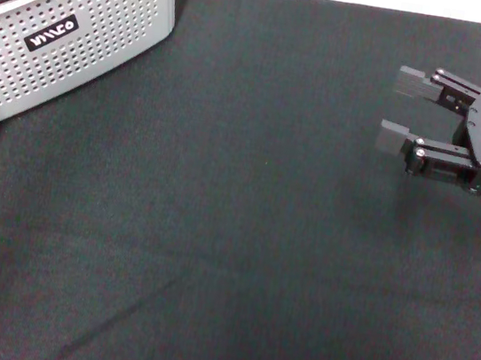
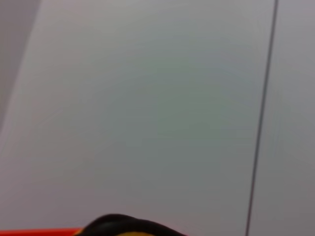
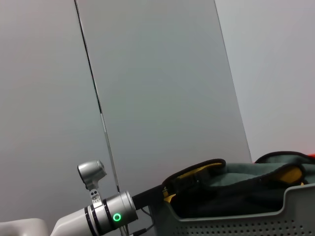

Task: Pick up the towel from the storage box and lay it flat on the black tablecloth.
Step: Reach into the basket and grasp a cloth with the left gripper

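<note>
Across nearly the whole head view spreads the black tablecloth (image 1: 242,234), the biggest thing in the scene, matte and bare over its middle, with a faint crease running diagonally toward its near-left part. That open stretch is presumably kept free as the place where the cloth is to be laid flat.

At the far-left corner of the tablecloth sits the storage box (image 1: 72,40), a light grey perforated basket turned at an angle, its black label with white lettering facing the robot. Only its near wall and rim and a dark patch of its contents show from above. The right wrist view looks across at the same box (image 3: 246,216) from low down, and there the towel (image 3: 231,182) is plain enough — heaped inside, grey side mostly outward, with yellow-orange folds and black trim rising above the rim. It lies bunched, not folded, so a pinch on a raised fold looks like the easy way in.

Near the right edge of the tablecloth hovers the right gripper (image 1: 401,110), fingers pointing left toward the box and well apart from it, its jaws spread wide with nothing between them — a ready stance for a reach, by my reading.

The left gripper does not show in the head view, and its own wrist camera mostly faces a pale wall; a grey arm segment with a green ring light (image 3: 116,217) appears beside the box. Whether its jaws are wide or closed I cannot tell. The pick-up is not yet done.
</note>
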Tool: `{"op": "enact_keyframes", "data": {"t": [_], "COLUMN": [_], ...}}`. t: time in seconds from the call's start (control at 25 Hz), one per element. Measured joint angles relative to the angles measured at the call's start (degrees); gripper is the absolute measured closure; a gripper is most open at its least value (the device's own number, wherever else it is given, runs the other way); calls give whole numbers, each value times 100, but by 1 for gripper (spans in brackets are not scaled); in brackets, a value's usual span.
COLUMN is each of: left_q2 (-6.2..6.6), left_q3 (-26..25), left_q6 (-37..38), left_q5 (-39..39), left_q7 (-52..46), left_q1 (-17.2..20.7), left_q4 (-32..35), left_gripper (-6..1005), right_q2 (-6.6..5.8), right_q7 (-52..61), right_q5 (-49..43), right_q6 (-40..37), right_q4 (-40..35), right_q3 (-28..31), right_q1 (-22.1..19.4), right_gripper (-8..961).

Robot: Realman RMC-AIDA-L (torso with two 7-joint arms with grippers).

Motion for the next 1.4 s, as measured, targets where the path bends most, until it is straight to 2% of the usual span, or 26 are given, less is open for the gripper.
{"op": "enact_keyframes", "data": {"t": [0.48, 0.72, 1.04, 1.24, 1.4], "left_q2": [-7, -3, 14, 13, 13], "left_q3": [115, 141, 260, 284, 382], "left_q6": [-115, -622, -925, -928, -1027], "left_q5": [-63, -67, -90, -230, -802], "left_q7": [302, 346, 300, 286, 278], "left_q1": [-27, 7, -42, -45, -16], "left_q4": [174, 571, 658, 663, 674], "left_gripper": [529, 562, 605, 832, 928], "right_q2": [1, 9, 3, 1, 0], "right_q7": [0, 0, 0, 0, 0], "right_q5": [3, 6, 48, 52, 54], "right_q6": [33, 45, 69, 72, 72], "right_q4": [3, 3, -10, -28, -31], "right_q3": [0, 0, 0, 0, 0], "right_q1": [-47, -94, -119, -117, -117], "right_gripper": [96, 96, 96, 96, 96]}}
